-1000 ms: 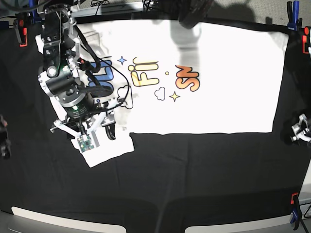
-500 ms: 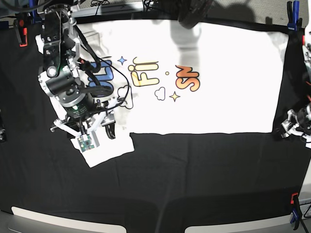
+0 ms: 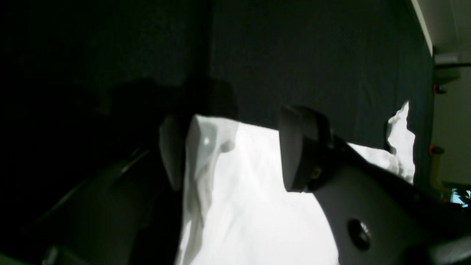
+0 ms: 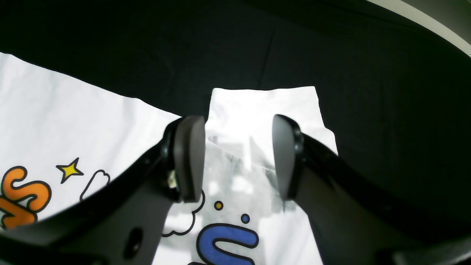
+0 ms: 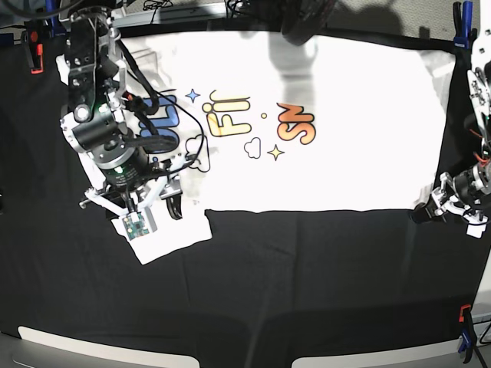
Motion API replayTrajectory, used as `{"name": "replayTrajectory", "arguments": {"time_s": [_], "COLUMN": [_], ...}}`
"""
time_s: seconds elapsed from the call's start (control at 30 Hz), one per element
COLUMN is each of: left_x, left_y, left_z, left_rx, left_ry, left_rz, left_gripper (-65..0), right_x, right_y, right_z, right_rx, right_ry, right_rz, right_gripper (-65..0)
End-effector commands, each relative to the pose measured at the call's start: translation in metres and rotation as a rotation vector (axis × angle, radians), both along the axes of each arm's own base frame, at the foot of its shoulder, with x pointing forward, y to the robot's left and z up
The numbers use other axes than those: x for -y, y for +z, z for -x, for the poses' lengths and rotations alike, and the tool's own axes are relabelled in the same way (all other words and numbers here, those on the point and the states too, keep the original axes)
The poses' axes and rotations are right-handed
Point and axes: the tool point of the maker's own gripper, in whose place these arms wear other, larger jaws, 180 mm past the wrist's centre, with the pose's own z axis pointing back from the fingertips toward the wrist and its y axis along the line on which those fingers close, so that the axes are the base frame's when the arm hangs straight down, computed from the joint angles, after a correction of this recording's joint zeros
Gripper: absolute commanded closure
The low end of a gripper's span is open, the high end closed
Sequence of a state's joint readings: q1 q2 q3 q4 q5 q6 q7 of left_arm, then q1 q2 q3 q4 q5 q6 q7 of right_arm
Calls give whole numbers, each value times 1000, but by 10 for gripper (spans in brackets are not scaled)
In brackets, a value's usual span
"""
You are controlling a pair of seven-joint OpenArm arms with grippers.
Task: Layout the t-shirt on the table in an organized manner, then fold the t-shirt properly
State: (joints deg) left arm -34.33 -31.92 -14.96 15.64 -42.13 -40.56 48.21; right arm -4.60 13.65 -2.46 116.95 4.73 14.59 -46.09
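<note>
The white t-shirt (image 5: 345, 153) lies spread across the far half of the black table (image 5: 307, 276), with the upper part of its colourful print showing. My right gripper (image 5: 165, 201) hovers open over the near-left sleeve (image 4: 265, 110), which lies flat between its two fingertips (image 4: 189, 158). My left gripper (image 5: 426, 208) is at the shirt's near-right corner. In the left wrist view, that gripper (image 3: 232, 151) stands open astride a raised fold of the white cloth (image 3: 206, 147), which is close to one finger (image 3: 173, 154).
Red and blue clamps (image 5: 32, 54) (image 5: 460, 23) (image 5: 464, 337) grip the black cloth at the table's edges. A black cable (image 5: 192, 146) from the right arm loops over the shirt's print. Pale strips (image 5: 115, 349) mark the table's near edge.
The left arm has come in from the right edge to the shirt's near-right corner. The right arm and the shirt have stayed put.
</note>
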Motion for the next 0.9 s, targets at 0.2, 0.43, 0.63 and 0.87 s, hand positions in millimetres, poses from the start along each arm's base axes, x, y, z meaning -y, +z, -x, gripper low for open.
{"name": "replayTrajectory", "arguments": {"time_s": [0.2,0.43,0.63,0.87], "left_x": [0,0,-1,-2], "left_y": [2,3,3,4], "left_z": [1,1,0,-3], "left_rx": [-26,-26,-22,-6], "left_ry": [-22,-22,-18,-5], "left_rz": [-2,-3,-4,-5], "left_gripper": [-236,-182,0,0], "right_x": [-1,-1,-1,4], "right_y": [17,17,18,24], "right_z": [-7,-7,-7,-21], "right_rx": [67,67,73,110], "right_ry": [6,6,8,-4], "right_rz": [-12,-12,-14,4], "right_gripper": [-286,-286,-286,-286]}}
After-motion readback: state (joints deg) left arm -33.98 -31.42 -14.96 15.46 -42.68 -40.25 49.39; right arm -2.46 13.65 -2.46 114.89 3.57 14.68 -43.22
